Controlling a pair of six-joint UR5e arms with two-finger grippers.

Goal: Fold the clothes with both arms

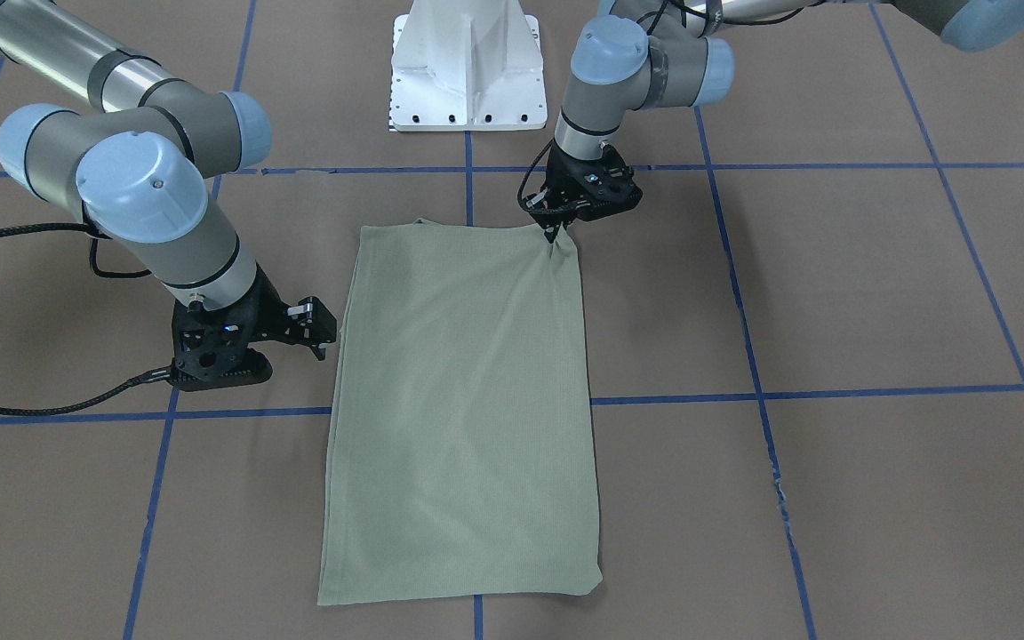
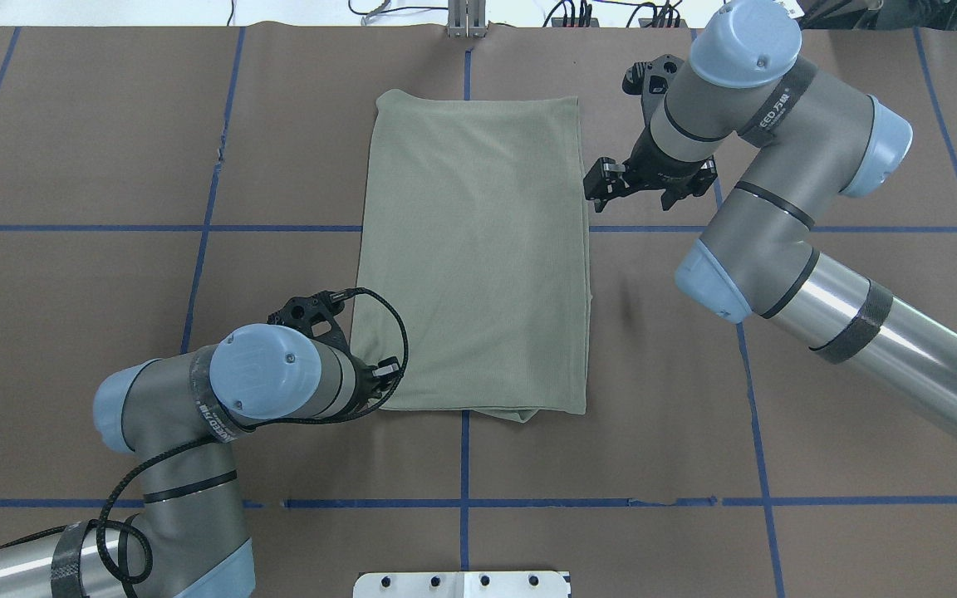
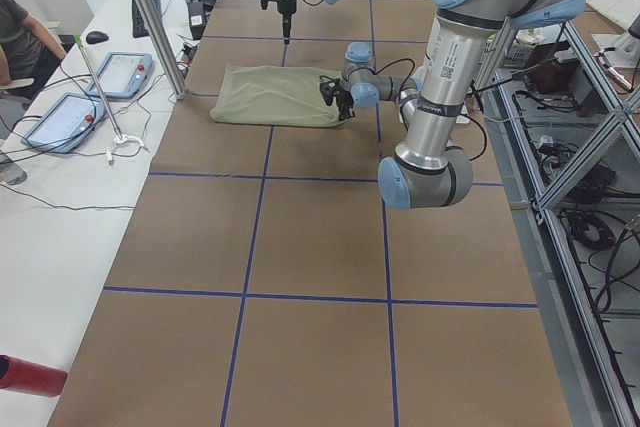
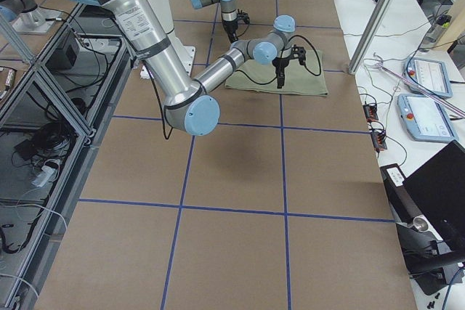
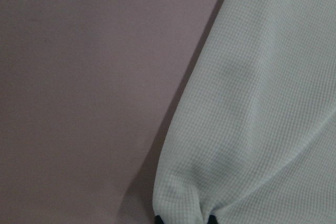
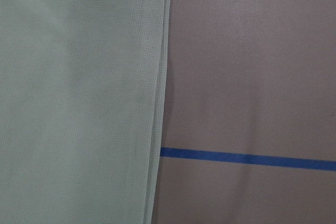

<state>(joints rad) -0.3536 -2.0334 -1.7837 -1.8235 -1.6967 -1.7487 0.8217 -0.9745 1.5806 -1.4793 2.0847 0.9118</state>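
Shirt (image 1: 463, 400) lies flat mid-bench (image 1: 832, 311), narrowed to a long strip, no sleeves showing. Left end effector (image 1: 556, 233) is clamped on the strip's corner nearest the robot's base, and the cloth bunches there. Right end effector (image 1: 324, 333) sits just beside the opposite long edge, jaws seemingly parted, gripping nothing. The step looks like the end-over-end fold. You'll likely need the right one pinching its matching corner before any lift.

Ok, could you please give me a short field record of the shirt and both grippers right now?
shirt: folded into a long rectangle, lying flat on the table
left gripper: shut on the shirt's corner at the end nearest the robot, cloth puckered there
right gripper: appears open, holding nothing, just beside the opposite long edge
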